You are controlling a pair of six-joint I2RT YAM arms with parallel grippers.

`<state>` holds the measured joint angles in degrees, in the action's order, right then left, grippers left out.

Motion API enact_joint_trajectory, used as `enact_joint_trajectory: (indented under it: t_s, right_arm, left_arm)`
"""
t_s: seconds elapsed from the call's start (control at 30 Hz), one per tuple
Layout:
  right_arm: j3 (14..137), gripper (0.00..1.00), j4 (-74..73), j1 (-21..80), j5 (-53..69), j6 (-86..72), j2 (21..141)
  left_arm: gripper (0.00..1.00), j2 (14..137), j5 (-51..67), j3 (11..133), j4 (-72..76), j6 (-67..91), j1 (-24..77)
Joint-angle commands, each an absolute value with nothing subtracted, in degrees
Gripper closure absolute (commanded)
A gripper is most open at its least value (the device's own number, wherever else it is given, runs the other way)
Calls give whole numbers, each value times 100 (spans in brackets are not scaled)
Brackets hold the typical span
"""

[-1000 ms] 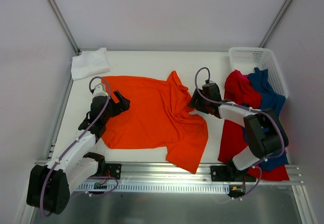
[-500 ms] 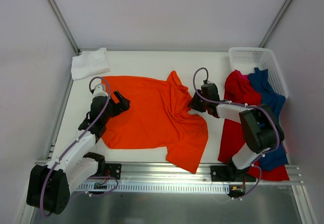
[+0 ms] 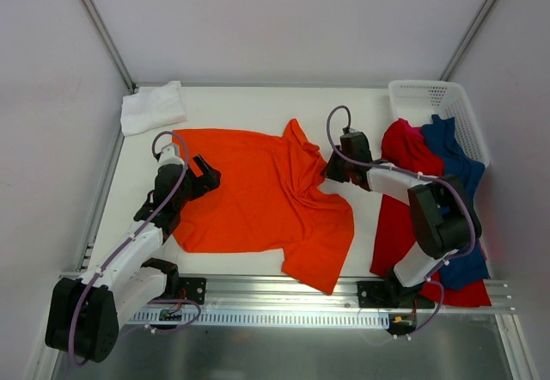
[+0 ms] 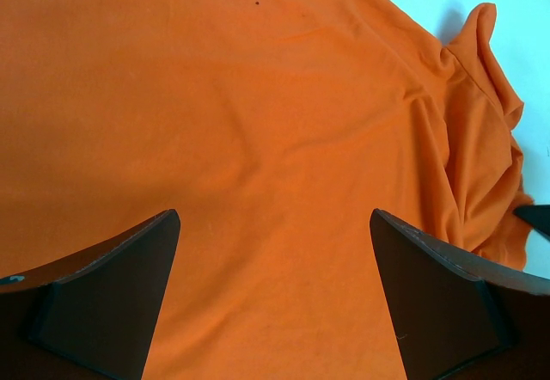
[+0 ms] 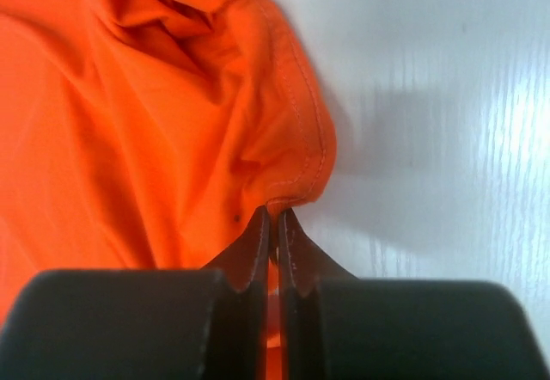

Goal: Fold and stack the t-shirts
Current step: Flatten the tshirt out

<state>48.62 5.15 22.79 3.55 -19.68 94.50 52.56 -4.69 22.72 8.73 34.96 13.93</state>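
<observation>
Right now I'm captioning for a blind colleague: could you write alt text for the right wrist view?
The right claw is shut on the stitched hem of the orange t-shirt, rumpled across the left; bare white table fills the right.

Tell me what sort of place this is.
Probably a robot lab work cell: a white table boxed in by plain panels and metal posts, left arm and right arm bolted to a rail at its near edge, an orange shirt spread for folding.
</observation>
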Motion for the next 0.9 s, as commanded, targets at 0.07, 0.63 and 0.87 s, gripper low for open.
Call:
enact_joint_trajectory:
  t_s: [0.07, 0.63, 0.87]
  right_arm:
    - [5668, 100, -130, 2224, 150, -1521, 9448]
    - [6355, 99, -879, 2197, -746, -905, 9264]
    - [6012, 99, -1380, 2101, -2934, -1186, 8710]
  left_arm:
    - [6, 5291, -571, 2250, 1143, 3437, 1441]
    - [6, 5432, -606, 2233, 1283, 3419, 1433]
    - [6, 5361, -624, 2162, 1292, 3428, 1433]
